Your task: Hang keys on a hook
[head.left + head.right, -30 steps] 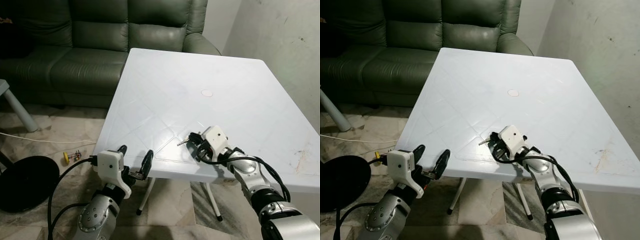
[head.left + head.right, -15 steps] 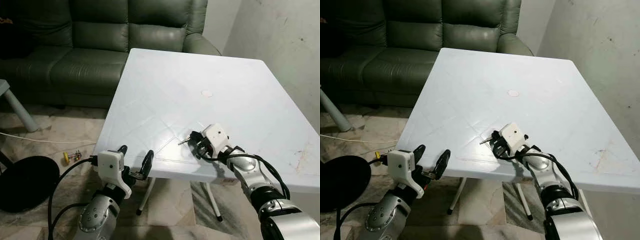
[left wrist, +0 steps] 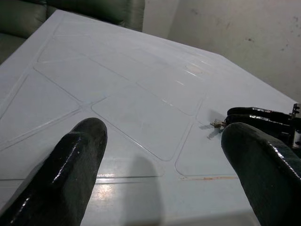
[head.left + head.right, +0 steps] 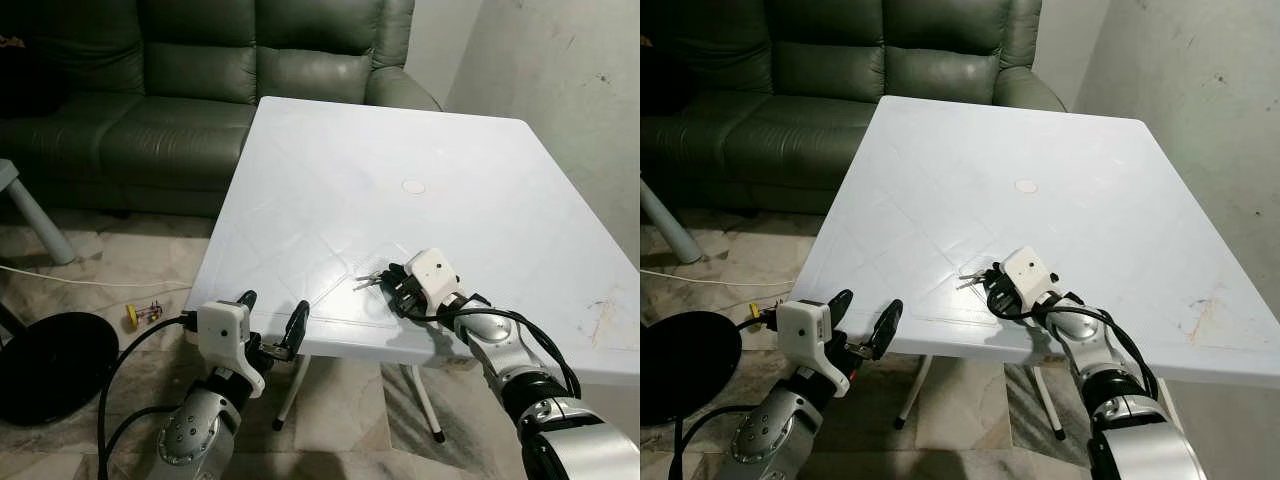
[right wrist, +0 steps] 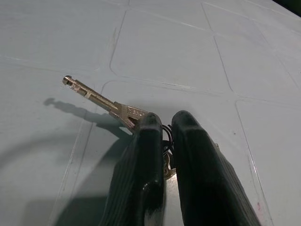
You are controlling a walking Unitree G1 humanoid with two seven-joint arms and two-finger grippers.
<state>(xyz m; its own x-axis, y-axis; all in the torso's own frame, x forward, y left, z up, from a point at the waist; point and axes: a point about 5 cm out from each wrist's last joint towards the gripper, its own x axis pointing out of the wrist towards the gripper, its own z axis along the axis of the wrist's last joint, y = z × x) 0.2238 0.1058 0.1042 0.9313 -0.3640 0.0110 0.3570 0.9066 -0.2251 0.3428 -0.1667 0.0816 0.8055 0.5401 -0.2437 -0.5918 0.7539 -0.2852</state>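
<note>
The right gripper (image 5: 162, 129) is clenched on the keys (image 5: 123, 111) just above the near part of the white plastic table (image 4: 400, 140), one key blade jutting out beyond its fingertips. The left gripper (image 4: 272, 315) hangs with its fingers spread, just above the table's near edge.

- The table (image 4: 330, 180) is white plastic, moulded with a faint pattern of crossing diagonal lines.
- The keys (image 5: 106, 103) are silvery metal.
- The right gripper (image 5: 163, 127) has glossy black fingers on a white housing and a silver arm.
- The left gripper (image 4: 270, 322) shows the same black, white and silver.
- The sofa (image 4: 200, 70) is dark green leather.
- The floor (image 4: 110, 265) is beige marbled tile.
- The wall (image 4: 560, 60) is pale grey with dark specks.
</note>
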